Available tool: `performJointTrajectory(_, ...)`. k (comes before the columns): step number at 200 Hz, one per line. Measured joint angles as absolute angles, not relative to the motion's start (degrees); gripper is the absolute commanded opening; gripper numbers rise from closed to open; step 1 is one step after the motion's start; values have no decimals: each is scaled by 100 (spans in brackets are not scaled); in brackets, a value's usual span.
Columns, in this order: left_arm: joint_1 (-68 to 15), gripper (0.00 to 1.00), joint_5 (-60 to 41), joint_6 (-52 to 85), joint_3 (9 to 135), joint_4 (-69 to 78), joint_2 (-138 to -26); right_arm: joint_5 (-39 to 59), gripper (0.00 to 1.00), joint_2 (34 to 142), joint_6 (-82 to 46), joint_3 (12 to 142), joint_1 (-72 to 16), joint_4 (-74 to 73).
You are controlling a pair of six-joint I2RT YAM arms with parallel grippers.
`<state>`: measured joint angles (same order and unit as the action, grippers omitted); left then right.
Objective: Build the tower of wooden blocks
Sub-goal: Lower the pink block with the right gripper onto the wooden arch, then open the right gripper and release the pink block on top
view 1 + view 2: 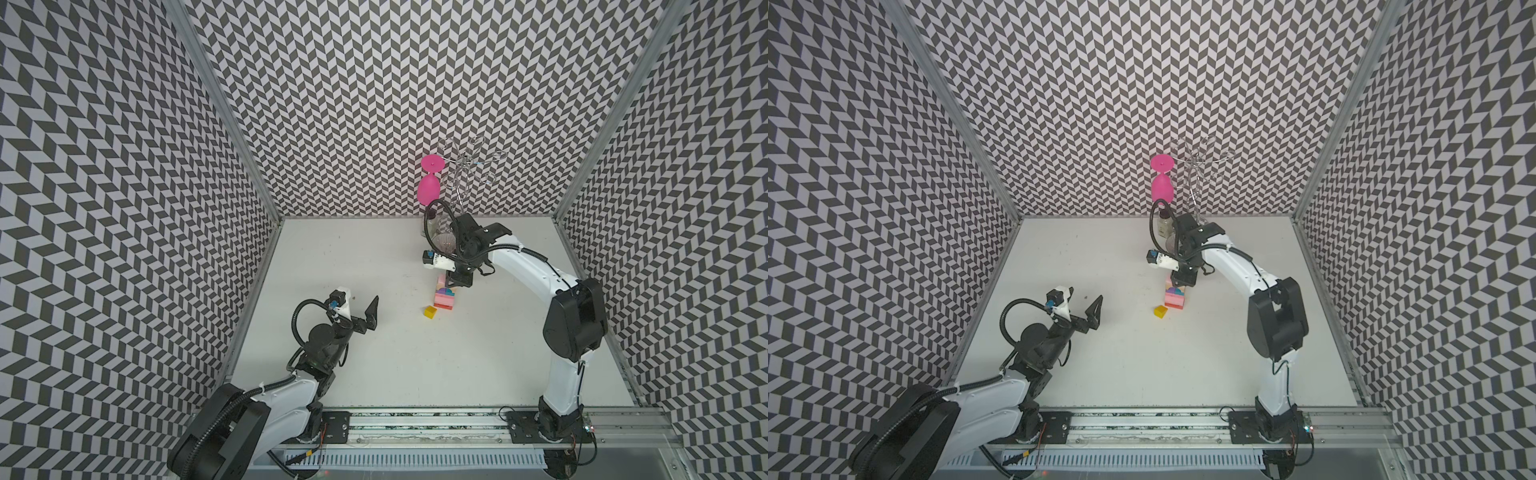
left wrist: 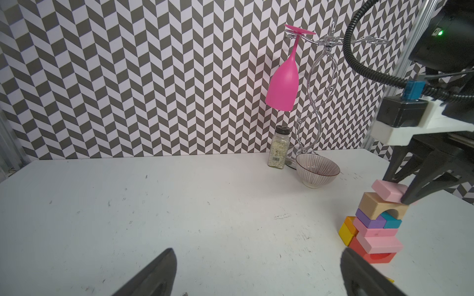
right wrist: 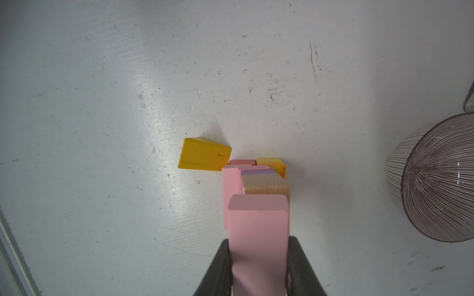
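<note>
- While idle, my left gripper (image 1: 361,303) hangs released and empty over the bench (image 1: 374,374).
- Yellow wedge (image 1: 430,311): loose on the bench, just beside the tower's foot.
- Wood block tower (image 2: 377,230): stacked mid-bench, likely light and easily toppled.
- Right gripper (image 3: 259,246): clenched on the long sides of the pink slab (image 3: 259,225) at the tower's top; it looks stiff, its smooth paint probably slippery.

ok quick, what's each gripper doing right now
left gripper: open, holding nothing
right gripper: shut on the pink slab
</note>
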<state>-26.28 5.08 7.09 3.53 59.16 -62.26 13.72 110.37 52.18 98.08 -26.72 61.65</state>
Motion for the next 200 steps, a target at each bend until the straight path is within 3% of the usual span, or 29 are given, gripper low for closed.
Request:
performJointTrajectory(113, -2628, 100, 508, 711, 353, 5918, -6226, 1376, 39, 11061, 5124, 9821, -2672, 6130)
performJointTrajectory(200, -2628, 100, 508, 709, 353, 5918, -6226, 1372, 40, 11061, 5131, 9832, -2672, 6128)
